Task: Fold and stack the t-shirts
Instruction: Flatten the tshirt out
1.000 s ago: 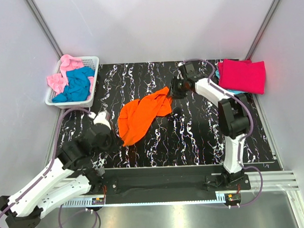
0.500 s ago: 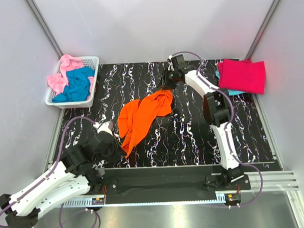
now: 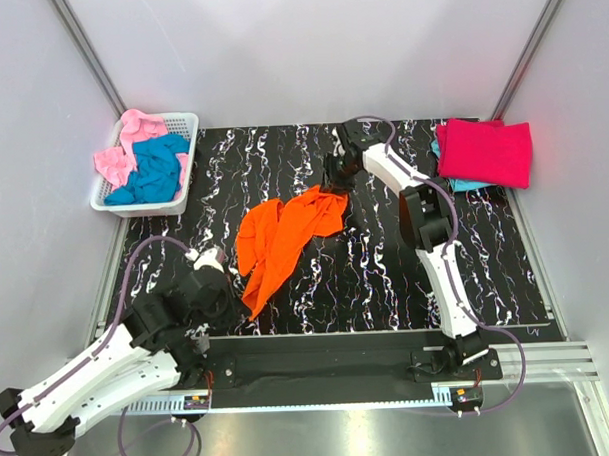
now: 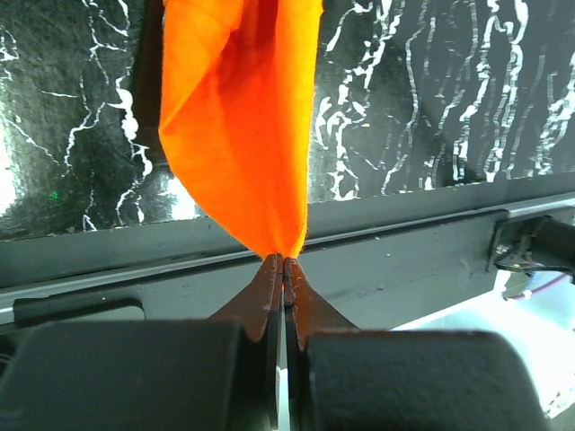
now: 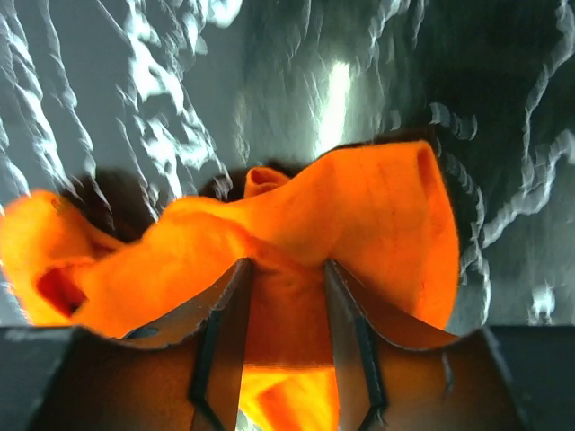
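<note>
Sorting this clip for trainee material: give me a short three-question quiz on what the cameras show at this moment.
1. True or false: everything in the white basket is light pink.
2. What colour is the cloth that the left gripper pinches? A. orange B. teal C. crimson
3. At which corner of the table does the folded crimson-pink t-shirt lie?
Key: 1 false, a teal blue t-shirt lies in it too. 2 A, the orange t-shirt, held by its near tip. 3 the far right corner.
</note>
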{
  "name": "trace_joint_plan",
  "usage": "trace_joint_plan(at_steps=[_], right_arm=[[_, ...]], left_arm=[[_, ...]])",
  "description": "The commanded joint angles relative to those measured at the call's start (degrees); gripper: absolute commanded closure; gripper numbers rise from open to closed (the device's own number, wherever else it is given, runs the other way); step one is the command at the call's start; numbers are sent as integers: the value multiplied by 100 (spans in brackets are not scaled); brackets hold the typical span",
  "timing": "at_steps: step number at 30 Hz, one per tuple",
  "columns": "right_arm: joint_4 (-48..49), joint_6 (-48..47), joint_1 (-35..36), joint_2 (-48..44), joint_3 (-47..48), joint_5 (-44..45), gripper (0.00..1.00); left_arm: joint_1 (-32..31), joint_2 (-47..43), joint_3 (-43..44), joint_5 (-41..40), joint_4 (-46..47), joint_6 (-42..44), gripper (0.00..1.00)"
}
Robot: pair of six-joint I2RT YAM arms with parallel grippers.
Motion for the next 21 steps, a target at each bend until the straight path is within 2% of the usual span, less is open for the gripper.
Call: trace_joint_plan(at_steps=[1,4,6,8,9,10,11,16,21], right_arm=[[-205,-280,271,-843,-600,438,54],[-205,-271,342,-1221,-1249,518,57],[-196,-263,404,-1589,-1681,474,67],[-57,-210,482,-1950,-2524,570,73],[49,-184,509,-2361,-2849,666,88],[146,-140,544,-2574,-3462,746,96],[321,-105,553,-2950,-3737,816,100],[542,36,623,-3849,-5134,1246,100],[516,291,632,-5105,-5787,2318,100]], left_arm=[[-37,141,144,-121,79,82,100],[-46,238,162,-226,97,117,100],[-46,291,197,-349,97,170,100],[-46,387,214,-455,97,205,100],[-46,431,232,-577,105,205,100],[-46,484,241,-630,105,214,100],[-54,615,241,-683,132,240,100],[-54,1020,355,-1166,211,346,100],[-54,1275,644,-1789,255,275,100]])
